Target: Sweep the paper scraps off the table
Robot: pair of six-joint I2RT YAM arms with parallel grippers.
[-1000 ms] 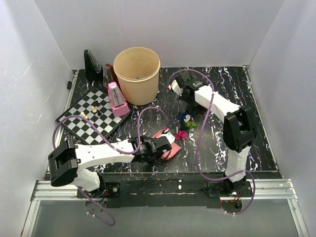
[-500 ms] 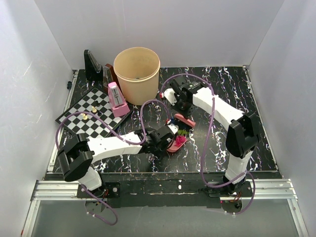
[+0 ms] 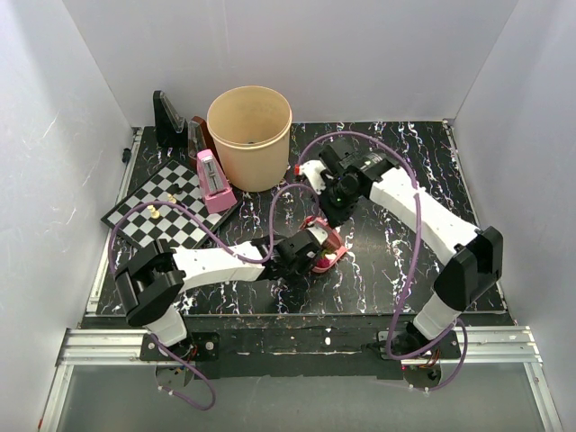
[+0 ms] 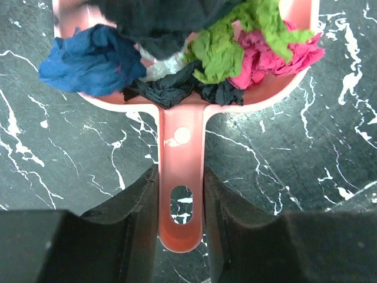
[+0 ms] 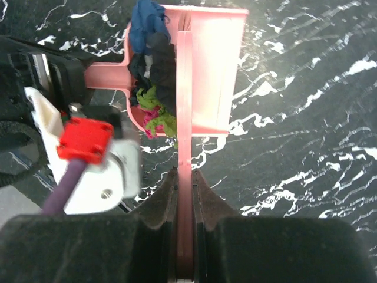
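Note:
My left gripper [image 4: 181, 177] is shut on the handle of the pink dustpan [image 4: 181, 132], which lies on the black veined table [image 4: 306, 147]. The paper scraps [image 4: 224, 50] in blue, green, magenta, black and white are heaped in the pan. My right gripper [image 5: 184, 177] is shut on the thin handle of the pink brush [image 5: 218, 71], whose head stands at the pan's mouth against the scraps [image 5: 154, 65]. In the top view both grippers meet mid-table: left [image 3: 304, 251], right [image 3: 337, 209], with the dustpan [image 3: 335, 245] between them.
A tall beige bucket [image 3: 249, 135] stands at the back left-centre. A chessboard [image 3: 166, 214] with a few pieces and a pink metronome [image 3: 214, 180] lie on the left. White walls enclose the table [image 3: 405, 261] on three sides.
My left gripper carried the dustpan to the right under the scrap pile. My right gripper swung the brush up and toward the pan, and the scraps went from the table into it.

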